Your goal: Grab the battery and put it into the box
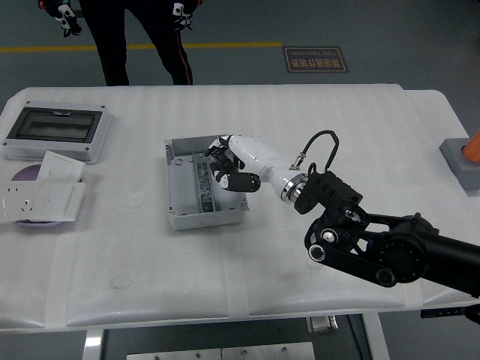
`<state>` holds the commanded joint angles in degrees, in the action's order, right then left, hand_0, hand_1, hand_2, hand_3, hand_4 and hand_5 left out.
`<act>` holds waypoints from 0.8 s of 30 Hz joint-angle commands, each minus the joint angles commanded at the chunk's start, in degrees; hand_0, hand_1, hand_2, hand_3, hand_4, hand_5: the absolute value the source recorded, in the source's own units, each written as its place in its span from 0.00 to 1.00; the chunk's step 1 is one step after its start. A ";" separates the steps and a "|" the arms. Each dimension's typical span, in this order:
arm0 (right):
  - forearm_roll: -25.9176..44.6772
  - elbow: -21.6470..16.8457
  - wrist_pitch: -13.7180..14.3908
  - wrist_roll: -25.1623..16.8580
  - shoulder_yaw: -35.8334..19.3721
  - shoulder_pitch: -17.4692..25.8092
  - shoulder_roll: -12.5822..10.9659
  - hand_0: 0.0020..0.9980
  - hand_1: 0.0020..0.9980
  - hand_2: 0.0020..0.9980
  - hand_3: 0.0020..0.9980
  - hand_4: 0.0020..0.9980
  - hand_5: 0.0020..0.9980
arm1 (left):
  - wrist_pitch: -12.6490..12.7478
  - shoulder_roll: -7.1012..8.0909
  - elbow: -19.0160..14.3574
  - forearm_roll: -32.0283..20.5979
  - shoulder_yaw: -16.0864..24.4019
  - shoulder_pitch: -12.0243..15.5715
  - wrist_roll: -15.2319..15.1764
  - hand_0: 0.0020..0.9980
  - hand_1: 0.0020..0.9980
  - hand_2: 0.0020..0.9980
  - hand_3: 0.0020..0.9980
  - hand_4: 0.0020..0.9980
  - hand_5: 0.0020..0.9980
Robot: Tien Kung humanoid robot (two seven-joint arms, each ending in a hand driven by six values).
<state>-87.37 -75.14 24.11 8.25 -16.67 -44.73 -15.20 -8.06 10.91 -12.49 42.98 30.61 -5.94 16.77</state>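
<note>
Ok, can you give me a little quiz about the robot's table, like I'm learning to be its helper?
1. True or false: the right hand is over the open grey box.
2. Where on the white table is the enclosure with the dark window lid? A: far left. B: far right. C: near edge, middle.
3. Who stands at the table's far side?

Key: 1 true. 2 A. 3 A person in dark trousers; only the legs and hands show.

Black jointed right arm, white hand, black cable
</note>
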 joint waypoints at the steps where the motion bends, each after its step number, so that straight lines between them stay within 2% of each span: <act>1: 0.82 0.31 0.29 -0.73 0.10 -0.03 0.17 0.60 0.47 0.58 0.60 0.00 0.00 | 0.02 -0.02 -0.01 -0.07 -0.08 0.00 -0.04 0.51 0.64 0.59 0.48 0.55 0.48; 6: 4.53 2.07 1.00 -3.22 0.59 -0.31 0.80 0.60 0.47 0.58 0.60 0.00 0.00 | 0.05 -0.03 -0.01 -0.34 -0.27 -0.09 -0.20 0.51 0.64 0.59 0.48 0.55 0.48; 7: 4.94 2.30 0.95 -3.43 0.62 -0.31 0.90 0.84 0.71 0.77 0.85 0.49 0.14 | 0.02 -0.02 -0.01 -0.33 -0.24 -0.10 -0.17 0.51 0.64 0.59 0.48 0.55 0.48; 12: 6.10 3.26 0.38 -3.84 0.77 -0.14 1.59 0.84 0.71 0.77 0.85 0.49 0.14 | -0.18 0.02 0.01 0.00 0.10 -0.14 0.25 0.51 0.64 0.59 0.48 0.55 0.48; 13: 6.13 3.37 0.28 -3.81 0.84 -0.08 1.73 0.98 0.80 0.84 1.00 0.68 0.23 | -0.22 0.02 0.02 0.01 0.09 -0.17 0.30 0.51 0.64 0.57 0.47 0.54 0.48; 18: 6.29 3.73 -0.27 -3.68 1.04 0.23 2.26 0.98 0.80 0.84 1.00 0.68 0.23 | -0.44 0.01 0.07 -0.05 0.07 -0.33 0.53 0.51 0.64 0.57 0.47 0.54 0.48; 19: 6.30 3.79 -0.35 -3.65 0.97 0.25 2.27 1.00 0.81 0.86 1.00 0.78 0.30 | -0.49 0.01 0.07 -0.03 0.10 -0.34 0.59 0.51 0.64 0.52 0.46 0.53 0.48; 24: 6.58 4.62 -0.74 -3.39 -0.58 0.25 1.00 1.00 0.81 0.86 1.00 0.78 0.30 | -0.79 0.06 0.08 0.10 0.26 -0.31 1.01 0.51 0.64 0.52 0.46 0.53 0.48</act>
<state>-80.79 -70.52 23.36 4.86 -17.25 -44.47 -14.20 -8.86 10.97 -12.41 43.08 30.87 -6.25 17.78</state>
